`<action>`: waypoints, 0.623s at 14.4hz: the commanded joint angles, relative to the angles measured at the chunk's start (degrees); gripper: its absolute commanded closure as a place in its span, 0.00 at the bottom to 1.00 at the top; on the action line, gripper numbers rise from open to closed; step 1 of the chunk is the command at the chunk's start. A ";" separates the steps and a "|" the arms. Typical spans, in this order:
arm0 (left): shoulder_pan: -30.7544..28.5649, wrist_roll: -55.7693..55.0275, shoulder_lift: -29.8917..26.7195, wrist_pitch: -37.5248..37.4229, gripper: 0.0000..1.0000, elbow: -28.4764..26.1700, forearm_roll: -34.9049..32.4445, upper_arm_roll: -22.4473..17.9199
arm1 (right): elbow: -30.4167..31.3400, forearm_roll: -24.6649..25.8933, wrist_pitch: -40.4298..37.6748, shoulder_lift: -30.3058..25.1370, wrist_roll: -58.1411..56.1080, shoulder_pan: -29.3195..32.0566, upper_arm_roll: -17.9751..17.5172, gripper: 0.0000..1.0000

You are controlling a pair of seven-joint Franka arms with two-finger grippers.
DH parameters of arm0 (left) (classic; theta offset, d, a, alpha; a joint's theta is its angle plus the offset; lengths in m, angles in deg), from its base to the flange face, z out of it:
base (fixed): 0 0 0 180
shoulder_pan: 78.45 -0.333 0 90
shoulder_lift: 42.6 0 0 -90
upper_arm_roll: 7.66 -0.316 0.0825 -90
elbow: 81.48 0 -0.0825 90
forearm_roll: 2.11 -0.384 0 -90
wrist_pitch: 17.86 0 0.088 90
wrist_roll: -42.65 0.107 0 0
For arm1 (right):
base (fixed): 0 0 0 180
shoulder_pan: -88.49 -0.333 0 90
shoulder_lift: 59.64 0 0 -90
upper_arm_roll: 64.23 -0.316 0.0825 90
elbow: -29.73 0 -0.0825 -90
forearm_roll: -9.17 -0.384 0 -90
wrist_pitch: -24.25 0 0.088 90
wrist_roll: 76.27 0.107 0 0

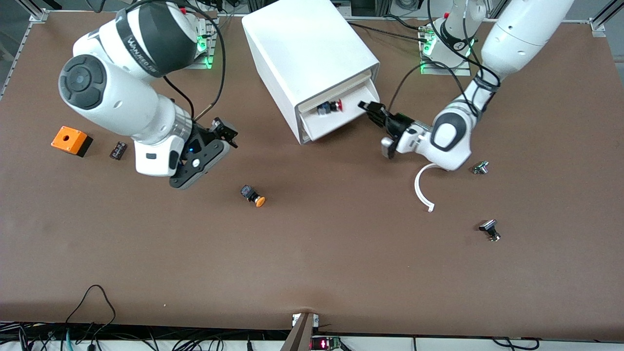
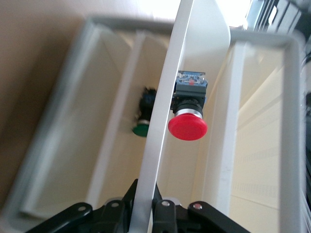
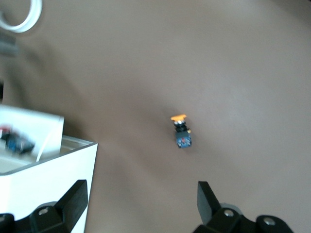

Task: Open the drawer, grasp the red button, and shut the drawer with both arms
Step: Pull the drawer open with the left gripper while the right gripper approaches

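The drawer, a middle one in the white cabinet, is pulled partly out. The red-capped button lies in it; in the left wrist view its black body and blue tail sit against a thin white panel of the drawer. My left gripper is at the drawer's front edge, its jaws shut on that panel. My right gripper is open and empty over the table beside the cabinet, toward the right arm's end; in its wrist view an orange-capped button lies on the table between the fingers.
An orange-capped button lies nearer the front camera than the right gripper. A green-capped button lies in the compartment below the drawer. An orange box and a small black part are at the right arm's end. A white curved strip and two small metal parts lie at the left arm's end.
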 commanded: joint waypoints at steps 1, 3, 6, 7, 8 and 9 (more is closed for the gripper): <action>-0.35 -1.77 -0.10 2.39 1.00 3.61 0.61 -3.97 | -1.07 2.17 2.18 0.57 -5.87 -3.52 0.22 0.00; -0.61 -1.77 0.25 2.39 1.00 4.94 0.52 -4.50 | -1.07 3.24 4.38 0.66 -10.44 -5.81 0.14 0.00; -0.96 -1.77 0.16 2.39 1.00 5.03 0.17 -4.68 | -1.07 3.24 6.24 0.75 -13.97 -9.24 0.14 0.00; -1.66 -1.95 -0.10 2.39 0.68 5.21 0.25 -4.85 | -1.07 3.24 6.24 0.75 -14.24 -10.29 0.14 0.00; -2.54 -1.08 -0.36 2.22 0.01 5.64 0.25 -5.03 | -1.07 3.24 6.24 0.75 -14.76 -11.35 0.14 0.00; -3.33 -0.98 -0.98 2.30 0.00 5.82 0.17 -5.03 | -1.07 3.42 6.15 0.93 -14.85 -12.58 0.14 0.00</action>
